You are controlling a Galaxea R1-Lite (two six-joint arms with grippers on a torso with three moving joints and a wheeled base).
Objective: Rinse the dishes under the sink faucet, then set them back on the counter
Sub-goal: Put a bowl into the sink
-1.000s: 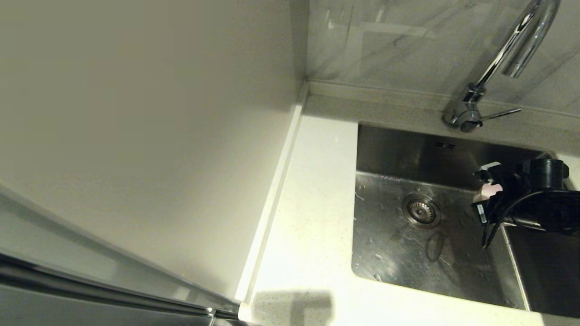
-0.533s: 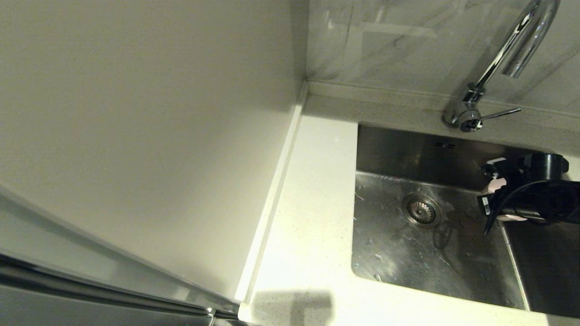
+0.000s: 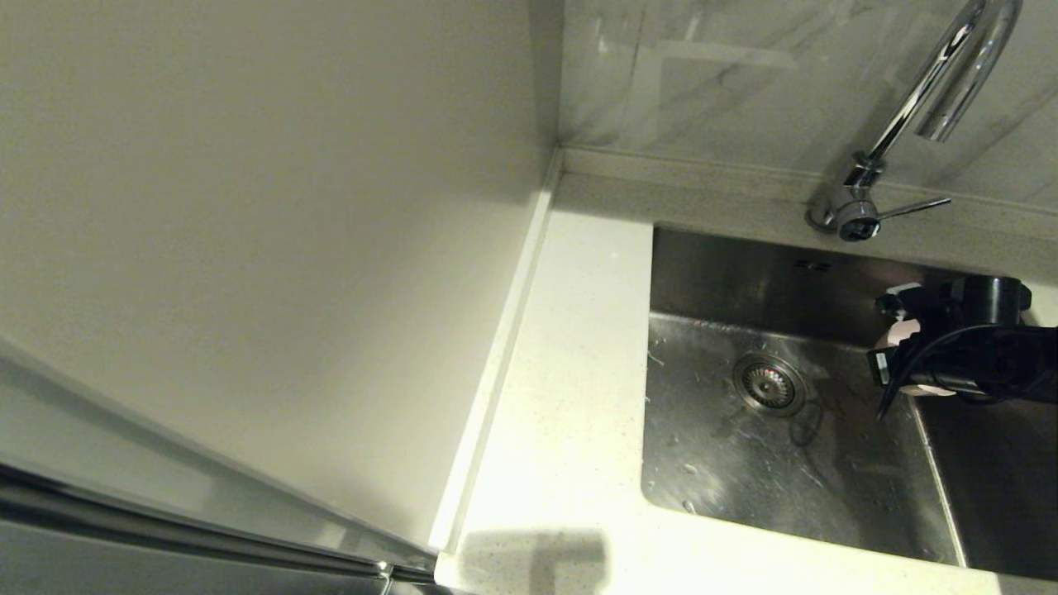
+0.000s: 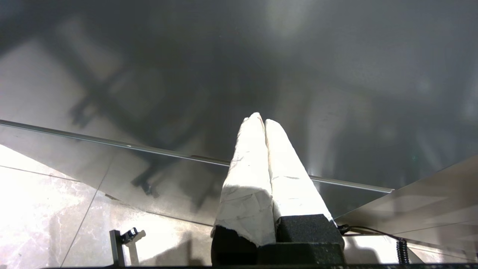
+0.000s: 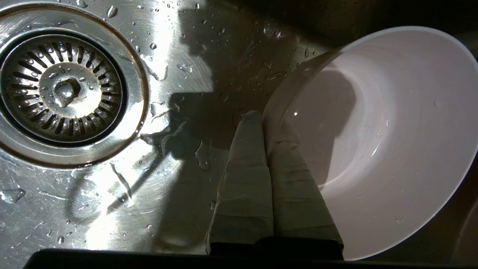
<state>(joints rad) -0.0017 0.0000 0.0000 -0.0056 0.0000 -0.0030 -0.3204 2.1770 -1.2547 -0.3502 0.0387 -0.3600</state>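
My right gripper [image 3: 888, 350] hangs over the right side of the sink [image 3: 727, 471], shut on the rim of the pale pink bowl [image 3: 898, 336]. In the right wrist view the taped fingers [image 5: 246, 168] pinch the bowl's wall, one inside and one outside, and the wet bowl [image 5: 396, 149] is tilted beside the drain strainer [image 5: 63, 89]. The chrome faucet [image 3: 926, 91] arches behind, and no water shows at its spout. My left gripper [image 4: 261, 120] is shut on nothing and parked away from the sink. The blue-grey bowl and the lilac plate are out of view.
The white counter [image 3: 570, 372] runs along the sink's left side, bordered by a beige wall panel [image 3: 248, 248]. The faucet lever [image 3: 909, 207] points right. Two overflow slots [image 3: 812, 265] mark the back wall. Water drops lie on the basin floor around the drain [image 3: 769, 384].
My right gripper has drawn the pink bowl a little to the right and toward the back of the sink. Most of that shift came in the first half second.
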